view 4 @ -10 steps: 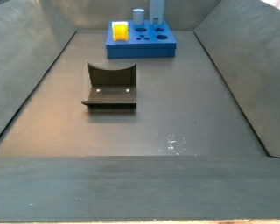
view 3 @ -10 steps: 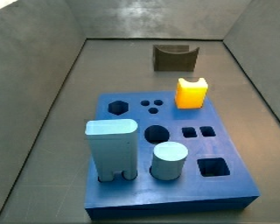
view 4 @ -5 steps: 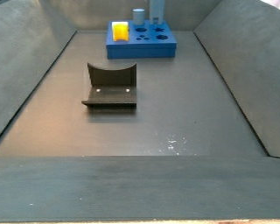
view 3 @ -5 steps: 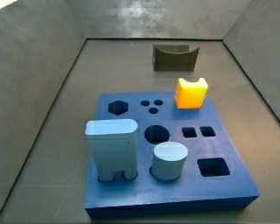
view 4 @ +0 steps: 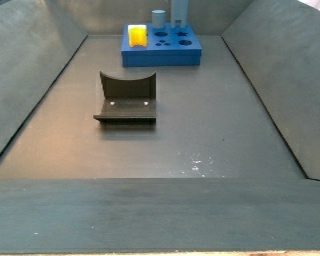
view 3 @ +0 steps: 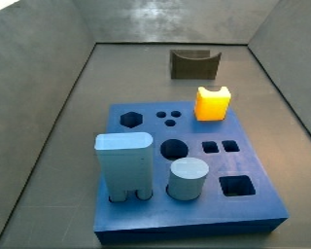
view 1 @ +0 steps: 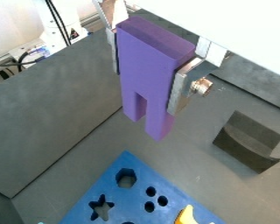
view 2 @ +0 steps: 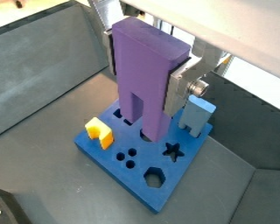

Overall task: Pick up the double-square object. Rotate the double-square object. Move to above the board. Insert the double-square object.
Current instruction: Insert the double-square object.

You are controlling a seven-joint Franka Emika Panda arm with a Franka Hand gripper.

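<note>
My gripper is shut on the double-square object, a tall purple block with two square legs that point down. In both wrist views the silver fingers clamp its sides, and it hangs well above the floor. The blue board lies below it, and also shows in a wrist view. In a side view the board has a pair of square holes at its right. The gripper and the purple object are out of both side views.
On the board stand a yellow piece, a pale blue two-legged piece and a pale cylinder. The fixture stands on the floor apart from the board. Grey walls slope up around the floor.
</note>
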